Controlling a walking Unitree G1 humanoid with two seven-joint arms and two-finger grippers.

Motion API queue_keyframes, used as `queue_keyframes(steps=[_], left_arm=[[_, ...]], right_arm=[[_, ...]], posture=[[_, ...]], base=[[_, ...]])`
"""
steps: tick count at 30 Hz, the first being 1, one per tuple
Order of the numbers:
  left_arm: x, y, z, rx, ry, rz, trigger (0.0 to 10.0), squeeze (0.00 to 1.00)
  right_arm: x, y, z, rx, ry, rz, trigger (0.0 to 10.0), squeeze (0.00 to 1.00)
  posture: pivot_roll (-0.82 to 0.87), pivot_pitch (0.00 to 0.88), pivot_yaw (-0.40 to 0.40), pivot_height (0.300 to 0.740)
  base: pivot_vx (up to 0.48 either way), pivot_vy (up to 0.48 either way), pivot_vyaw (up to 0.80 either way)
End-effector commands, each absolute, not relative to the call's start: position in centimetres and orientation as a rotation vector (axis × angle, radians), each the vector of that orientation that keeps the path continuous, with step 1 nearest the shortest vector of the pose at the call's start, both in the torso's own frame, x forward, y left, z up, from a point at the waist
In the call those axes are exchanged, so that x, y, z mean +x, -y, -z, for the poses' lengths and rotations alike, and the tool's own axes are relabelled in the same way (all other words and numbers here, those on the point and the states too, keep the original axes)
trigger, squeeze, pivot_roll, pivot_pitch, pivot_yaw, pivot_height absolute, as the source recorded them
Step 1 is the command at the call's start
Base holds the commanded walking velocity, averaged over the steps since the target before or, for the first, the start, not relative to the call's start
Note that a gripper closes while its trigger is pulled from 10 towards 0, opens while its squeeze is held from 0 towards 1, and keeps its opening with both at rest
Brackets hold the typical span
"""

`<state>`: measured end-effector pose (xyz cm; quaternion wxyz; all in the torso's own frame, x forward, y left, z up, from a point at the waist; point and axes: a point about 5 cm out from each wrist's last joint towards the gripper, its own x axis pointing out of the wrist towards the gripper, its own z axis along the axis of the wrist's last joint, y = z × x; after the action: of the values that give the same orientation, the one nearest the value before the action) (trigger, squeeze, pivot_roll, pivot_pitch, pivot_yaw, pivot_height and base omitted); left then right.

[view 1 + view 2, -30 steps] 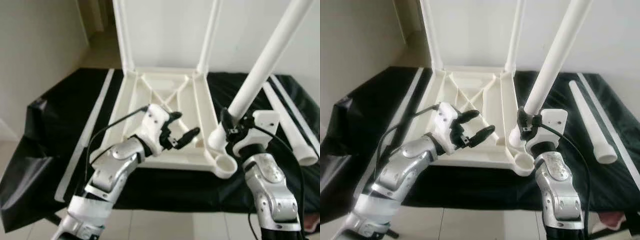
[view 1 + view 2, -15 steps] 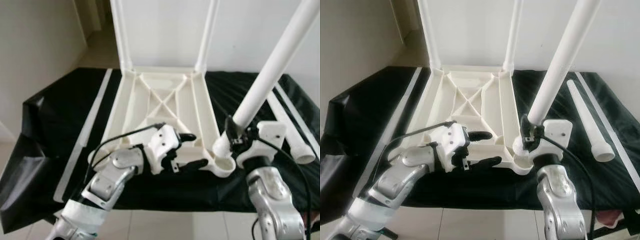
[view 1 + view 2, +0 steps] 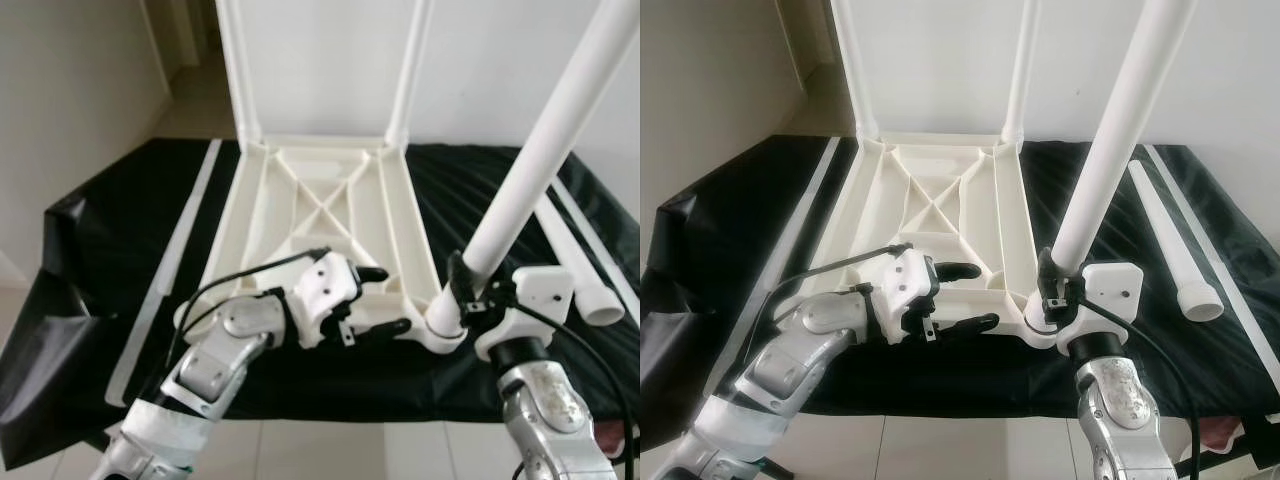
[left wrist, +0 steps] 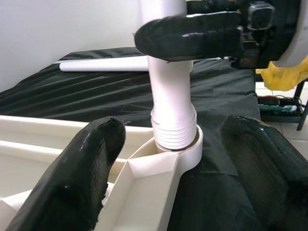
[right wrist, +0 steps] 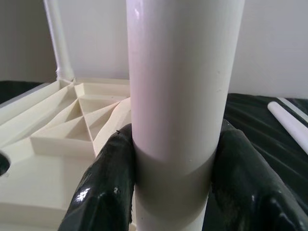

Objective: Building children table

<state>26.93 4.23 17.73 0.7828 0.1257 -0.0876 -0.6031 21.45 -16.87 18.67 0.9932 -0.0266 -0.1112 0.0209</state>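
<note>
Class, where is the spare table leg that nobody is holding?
The loose table leg lies flat on the black cloth, on the robot's right, beside the upside-down tabletop and beyond the right gripper.

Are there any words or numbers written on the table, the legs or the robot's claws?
None: no words, numbers or signs can be read.
The upside-down table top, the leg held by the right claw and the loose leg on the black cloth are plain white.
The open left claw is plain black.

A black sheet carries the upturned white tabletop and a loose leg.
</note>
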Motion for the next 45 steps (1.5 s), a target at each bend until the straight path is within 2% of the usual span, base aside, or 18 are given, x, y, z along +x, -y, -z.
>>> queue_keyframes(steps=[1, 16, 23, 25, 32, 43, 45], left_arm=[[26.9, -4.4, -17.6, 0.288, 0.188, 1.316, 10.0, 0.00], [27.1, -4.4, -17.8, 0.288, 0.194, 1.311, 10.0, 0.00], [27.2, -4.4, -17.9, 0.294, 0.198, 1.311, 10.0, 0.00], [27.2, -4.3, -18.0, 0.294, 0.200, 1.313, 10.0, 0.00], [27.2, -4.3, -18.1, 0.293, 0.201, 1.314, 10.0, 0.00], [27.2, -4.4, -18.2, 0.291, 0.201, 1.312, 10.0, 0.00], [27.2, -4.5, -18.2, 0.292, 0.201, 1.311, 10.0, 0.00]], right_arm=[[21.4, 16.8, -17.9, -0.069, 0.183, -0.053, 10.0, 0.00], [21.2, 17.6, -14.7, -0.204, 0.103, -0.169, 10.0, 0.00], [21.6, 17.3, -14.1, -0.124, 0.070, -0.190, 10.0, 0.00], [22.0, 17.1, -13.8, -0.026, 0.040, -0.175, 10.0, 0.00], [22.5, 17.8, -13.7, 0.102, 0.012, -0.112, 10.0, 0.00], [22.7, 18.2, -13.1, 0.135, -0.019, -0.071, 10.0, 0.00], [22.6, 18.1, -13.1, 0.089, -0.010, -0.081, 10.0, 0.00]], posture=[[-0.05, 0.000, 0.001, 0.740], [-0.04, 0.000, 0.008, 0.740], [-0.04, 0.000, 0.005, 0.740], [-0.04, 0.000, 0.005, 0.740], [-0.04, 0.004, 0.003, 0.740], [-0.03, 0.009, 0.007, 0.740], [-0.03, 0.009, 0.008, 0.740]], base=[[0.000, 0.000, 0.00], [0.000, 0.000, 0.00], [0.000, 0.000, 0.00], [0.000, 0.000, 0.00], [0.000, 0.000, 0.00], [0.000, 0.000, 0.00], [0.000, 0.000, 0.00]])
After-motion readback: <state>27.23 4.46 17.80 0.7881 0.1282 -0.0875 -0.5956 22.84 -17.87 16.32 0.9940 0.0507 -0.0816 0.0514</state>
